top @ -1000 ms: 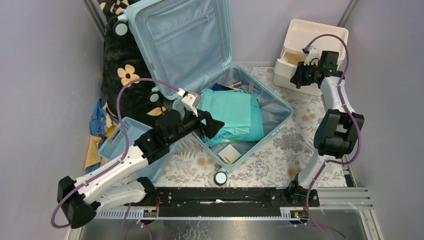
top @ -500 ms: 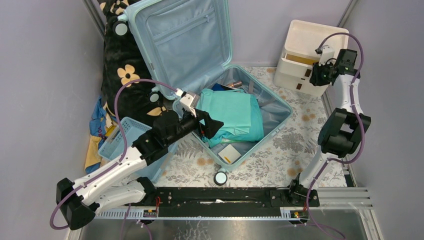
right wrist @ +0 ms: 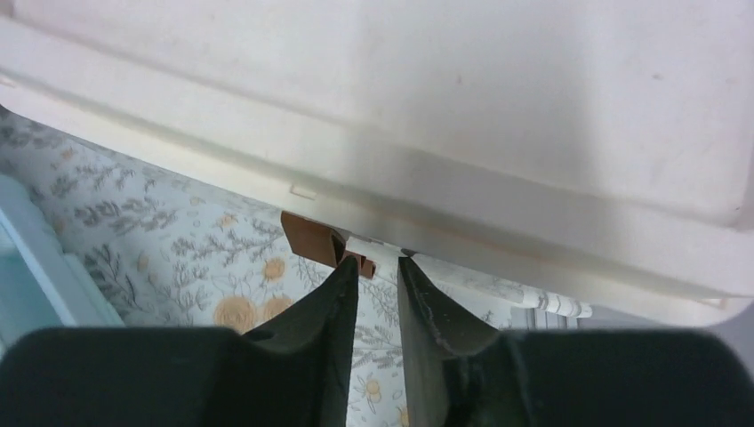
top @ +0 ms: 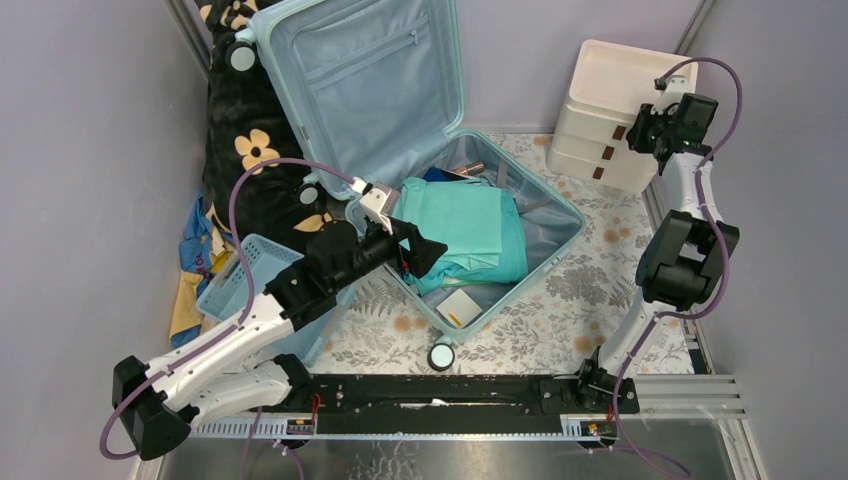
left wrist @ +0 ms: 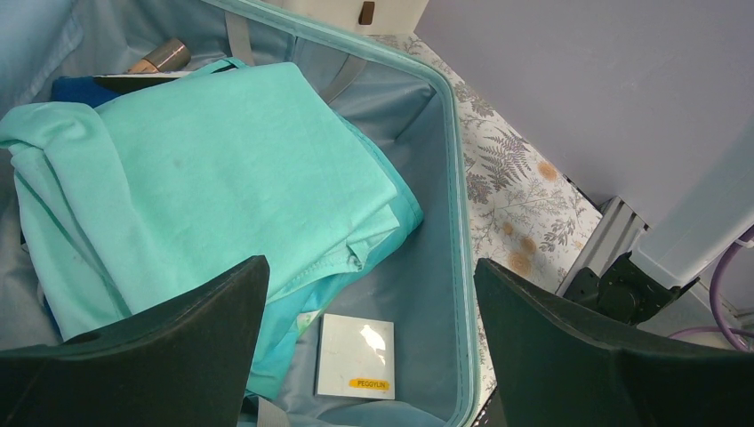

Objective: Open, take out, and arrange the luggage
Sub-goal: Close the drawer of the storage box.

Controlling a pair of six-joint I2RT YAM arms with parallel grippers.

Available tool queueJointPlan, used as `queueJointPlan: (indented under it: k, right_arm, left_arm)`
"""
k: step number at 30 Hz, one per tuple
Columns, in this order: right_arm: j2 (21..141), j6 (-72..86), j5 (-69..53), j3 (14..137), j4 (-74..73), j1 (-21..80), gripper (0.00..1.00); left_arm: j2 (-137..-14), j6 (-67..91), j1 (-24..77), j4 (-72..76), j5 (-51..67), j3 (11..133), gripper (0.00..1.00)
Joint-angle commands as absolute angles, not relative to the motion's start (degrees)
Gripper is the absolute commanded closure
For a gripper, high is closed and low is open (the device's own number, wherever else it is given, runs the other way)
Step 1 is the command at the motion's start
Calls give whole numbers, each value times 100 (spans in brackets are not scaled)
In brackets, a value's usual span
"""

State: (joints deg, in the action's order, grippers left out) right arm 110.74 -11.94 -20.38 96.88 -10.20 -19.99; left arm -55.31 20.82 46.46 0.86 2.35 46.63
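The luggage (top: 566, 214), a pale aqua suitcase, lies open on the floral mat with its lid (top: 370, 80) propped up at the back. Folded teal clothes (top: 465, 230) (left wrist: 222, 160) fill its base, and a small white box (top: 461, 306) (left wrist: 356, 356) lies at the near corner. My left gripper (top: 425, 250) (left wrist: 369, 267) hovers open over the clothes' near edge, holding nothing. My right gripper (top: 640, 130) (right wrist: 378, 260) is at the cream drawer unit (top: 610, 90) (right wrist: 445, 107), jaws almost together just to the right of the top drawer's brown handle (right wrist: 309, 237).
A blue plastic basket (top: 245, 270) sits left of the suitcase under my left arm. A black flowered bundle (top: 245, 130) leans against the left wall. A metal cylinder (left wrist: 160, 55) lies at the suitcase's back. Walls close in on both sides.
My right gripper has moved back and to the right with the top drawer, which stood pulled out and now sits flush in the unit. The left arm has barely moved.
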Motion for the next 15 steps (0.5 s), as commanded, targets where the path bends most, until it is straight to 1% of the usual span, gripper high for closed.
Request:
queueJointPlan:
  k: [1,3,11,15]
  right_arm:
    - [11024,-615,-1914,9529,498,-1978,67]
    - [11044,-516,-1941,9441,678,-1978,66]
    - [10987,-281,-1728,9007,1300,-1982,66]
    - [10631,-299,-2148,8577,1483,-2023,66]
  left_arm:
    - [-5449,2070,4615,366,202,4744,8]
    - [-5472,2089,4614,369,222,4769,8]
    - [-5401,2155,4614,322,181,4758,8]
    - [-5366,2179,4612,275,165,4771,8]
